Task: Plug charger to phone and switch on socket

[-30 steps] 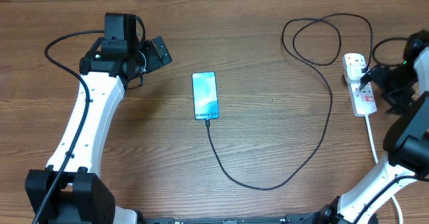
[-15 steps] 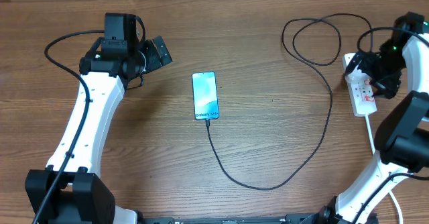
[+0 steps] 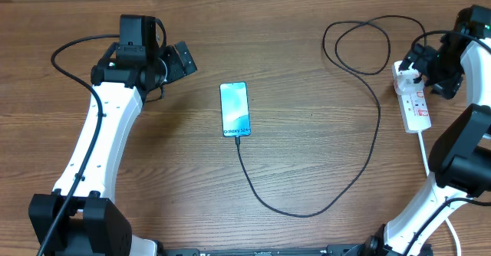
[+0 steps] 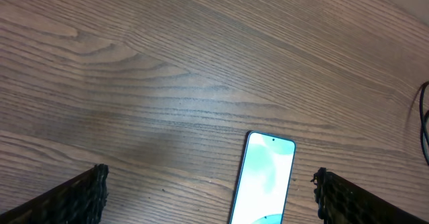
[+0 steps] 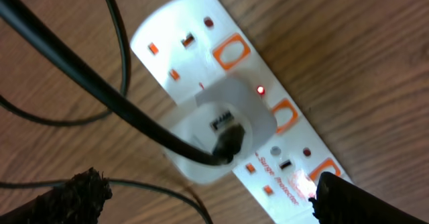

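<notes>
Overhead, the phone (image 3: 235,109) lies on the counter (image 3: 307,41), charger (image 3: 303,214) tip at its near edge; only the right wrist view shows the socket (image 5: 194,66) lamp (image 5: 260,90) glowing red. Left end effector (image 3: 180,59) and right end effector (image 3: 430,70) both gape apart, empty; socket's far end partly hidden overhead.

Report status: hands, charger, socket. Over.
Both hands open, empty: left hand off phone, right hand over socket. Charger in phone and socket; red light lit. Nothing blocking.
</notes>
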Controlling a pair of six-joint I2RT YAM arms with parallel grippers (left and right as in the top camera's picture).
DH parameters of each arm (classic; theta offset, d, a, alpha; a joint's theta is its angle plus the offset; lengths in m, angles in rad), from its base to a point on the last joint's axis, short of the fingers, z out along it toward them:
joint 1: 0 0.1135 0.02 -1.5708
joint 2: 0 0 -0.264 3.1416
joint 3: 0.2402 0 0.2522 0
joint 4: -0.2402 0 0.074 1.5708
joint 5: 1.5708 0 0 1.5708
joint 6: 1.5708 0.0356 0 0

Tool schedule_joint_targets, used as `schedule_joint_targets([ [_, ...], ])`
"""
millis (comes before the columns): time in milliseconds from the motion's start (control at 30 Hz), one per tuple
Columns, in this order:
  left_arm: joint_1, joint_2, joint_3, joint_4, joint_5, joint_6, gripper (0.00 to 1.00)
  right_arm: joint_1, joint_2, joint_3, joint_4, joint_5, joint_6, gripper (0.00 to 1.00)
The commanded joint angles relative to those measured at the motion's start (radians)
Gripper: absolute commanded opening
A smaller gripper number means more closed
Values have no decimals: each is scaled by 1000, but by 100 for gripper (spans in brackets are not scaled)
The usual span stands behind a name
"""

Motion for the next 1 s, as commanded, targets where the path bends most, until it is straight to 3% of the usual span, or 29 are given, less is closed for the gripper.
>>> schedule_joint_targets([
  [0, -7, -10, 11, 0, -14, 22, 100, -5, 0, 10, 31, -4, -5, 100],
  [133, -7, -9, 11, -3, -28, 32, 100, -5, 0, 10, 51, -4, -5, 100],
  [300, -6, -26, 11, -24, -166, 71, 100, -5, 0, 10, 51, -4, -5, 100],
  [633, -5, -131, -21, -45, -165, 72, 100, -5, 0, 10, 51, -4, -5, 100],
  [800, -6, -256, -258, 220, -140, 98, 100, -5, 0, 10, 51, -4, -5, 100],
  [967, -6, -341, -579, 649, -73, 98, 100, -5, 0, 10, 51, -4, -5, 100],
])
